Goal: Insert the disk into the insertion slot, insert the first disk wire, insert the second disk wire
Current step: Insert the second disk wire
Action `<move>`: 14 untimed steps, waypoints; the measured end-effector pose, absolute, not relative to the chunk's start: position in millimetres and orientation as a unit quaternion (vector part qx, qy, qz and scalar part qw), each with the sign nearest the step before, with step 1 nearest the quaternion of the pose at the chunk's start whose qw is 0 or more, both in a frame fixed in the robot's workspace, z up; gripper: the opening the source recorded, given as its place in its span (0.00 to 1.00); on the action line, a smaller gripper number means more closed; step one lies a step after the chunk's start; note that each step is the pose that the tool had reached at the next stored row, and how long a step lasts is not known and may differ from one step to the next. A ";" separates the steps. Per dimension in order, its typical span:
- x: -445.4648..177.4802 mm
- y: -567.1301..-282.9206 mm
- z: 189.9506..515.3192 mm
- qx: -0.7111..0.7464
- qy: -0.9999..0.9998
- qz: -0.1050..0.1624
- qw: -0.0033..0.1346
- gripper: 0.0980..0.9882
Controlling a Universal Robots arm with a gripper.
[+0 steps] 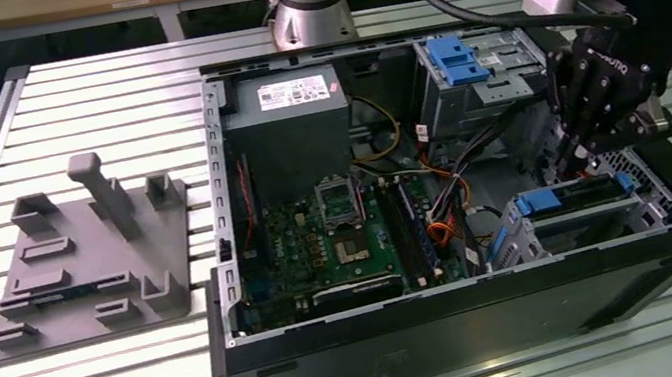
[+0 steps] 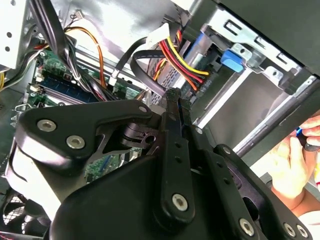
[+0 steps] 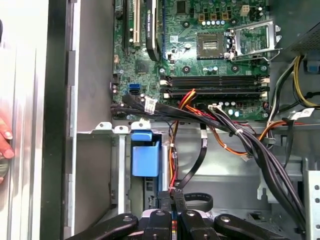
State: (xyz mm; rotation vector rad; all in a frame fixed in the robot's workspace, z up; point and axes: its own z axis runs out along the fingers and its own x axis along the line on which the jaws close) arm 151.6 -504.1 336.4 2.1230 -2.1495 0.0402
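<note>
The disk [image 1: 576, 195], framed by its blue carrier, lies inside the insertion slot [image 1: 612, 224], the small perforated cage at the front of the case on the exterior view's right. The carrier's blue tab [image 3: 145, 155] shows in both wrist views. My gripper [image 1: 581, 160] hangs just over the disk's back edge. Its fingers [image 2: 170, 107] are pressed together on the end of a black disk wire [image 3: 199, 162] that loops down from the motherboard. A red, yellow and black wire bundle [image 2: 177, 57] runs to the same spot beside the fingertips.
The case also holds the motherboard [image 1: 329, 230], a grey power-supply box [image 1: 284, 95] and a taller bay with a blue latch [image 1: 457, 58]. A thick cable bundle [image 3: 260, 150] crosses beside the cage. A person's hand [image 2: 290, 165] rests outside the case wall. A grey fixture [image 1: 91, 258] sits on the table.
</note>
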 end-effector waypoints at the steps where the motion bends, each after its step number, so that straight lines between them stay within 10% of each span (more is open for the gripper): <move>1: 151.6 -505.6 336.8 0.701 -0.710 0.012 0.059 0.05; 14: 151.9 -519.2 339.3 0.702 -0.710 0.005 0.052 0.05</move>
